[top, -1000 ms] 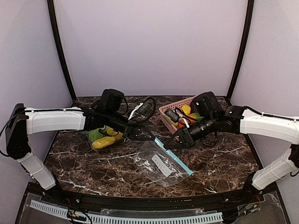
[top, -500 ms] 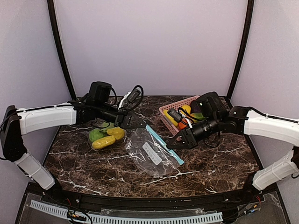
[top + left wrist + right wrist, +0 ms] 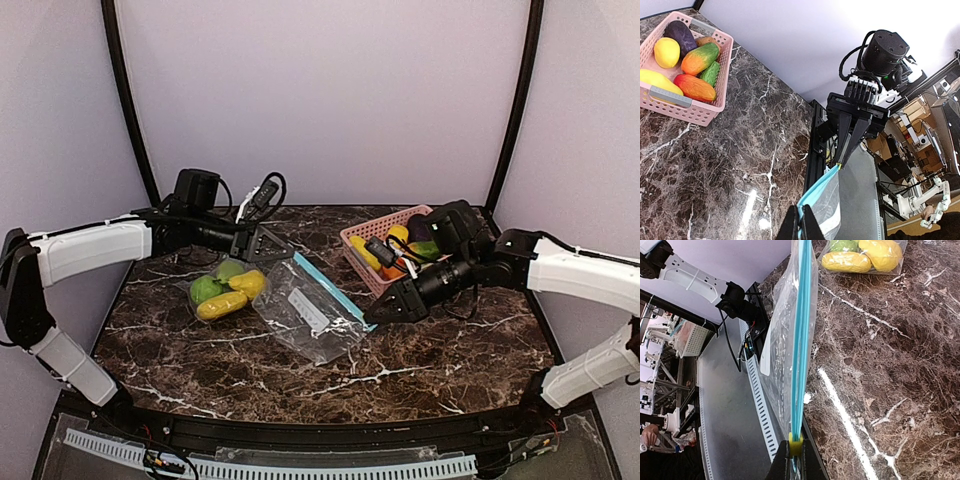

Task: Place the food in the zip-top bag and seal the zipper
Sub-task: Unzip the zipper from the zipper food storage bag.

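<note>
The dark brown marble-patterned bench [image 3: 450, 350] fills the floor of my booth, closed in by pale lilac walls [image 3: 320, 100] and two black corner posts [image 3: 128, 110]. I hold the clear zip-top bag [image 3: 305, 320] stretched between my arms over the middle of the bench. Its teal zipper strip [image 3: 330, 288] is the long axis and runs on a diagonal from far-left to near-right, with the film draping from it toward the near-left onto the marble. My left gripper [image 3: 288, 256] is pinched closed on the far-left end of that strip. My right gripper [image 3: 372, 318] is closed on the near-right end, right at the yellow slider [image 3: 795, 445]. The pink lattice basket [image 3: 360, 245] stands at the far right. It holds a dark purple eggplant [image 3: 680, 37], a round yellow fruit [image 3: 666, 52], an orange-and-green mango [image 3: 700, 57], a small green piece [image 3: 711, 73], a red-orange fruit [image 3: 695, 87] and a long yellow one [image 3: 657, 80]. Just left of the bag lies a cluster of green and yellow toy food [image 3: 228, 290], which appears to be wrapped in clear plastic of its own.
</note>
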You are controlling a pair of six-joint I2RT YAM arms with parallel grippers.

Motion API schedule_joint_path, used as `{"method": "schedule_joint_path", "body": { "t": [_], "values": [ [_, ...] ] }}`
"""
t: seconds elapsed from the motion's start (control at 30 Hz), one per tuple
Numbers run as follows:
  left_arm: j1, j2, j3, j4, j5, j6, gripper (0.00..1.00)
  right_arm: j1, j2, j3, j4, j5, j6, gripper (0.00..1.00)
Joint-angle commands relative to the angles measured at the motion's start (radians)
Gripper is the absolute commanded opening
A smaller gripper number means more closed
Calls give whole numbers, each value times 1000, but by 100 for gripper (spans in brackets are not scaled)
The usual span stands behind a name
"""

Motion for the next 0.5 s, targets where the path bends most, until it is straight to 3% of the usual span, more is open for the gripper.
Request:
{"method": "schedule_joint_path", "body": {
  "t": [0.0, 0.3, 0.4, 0.47],
  "values": [
    [41, -51, 21, -19, -44, 29, 1, -2, -18, -27, -112, -13, 4, 0],
    [43, -49, 23, -54, -35, 93, 1, -5, -22, -16, -138, -20, -13, 0],
    [41, -55, 10, -15, 45, 103, 1, -6, -26, -4, -142, -17, -20, 1],
    [31, -72, 1, 1, 101, 130, 1, -6, -29, 13, -140, -6, -22, 22]
  ]
}}
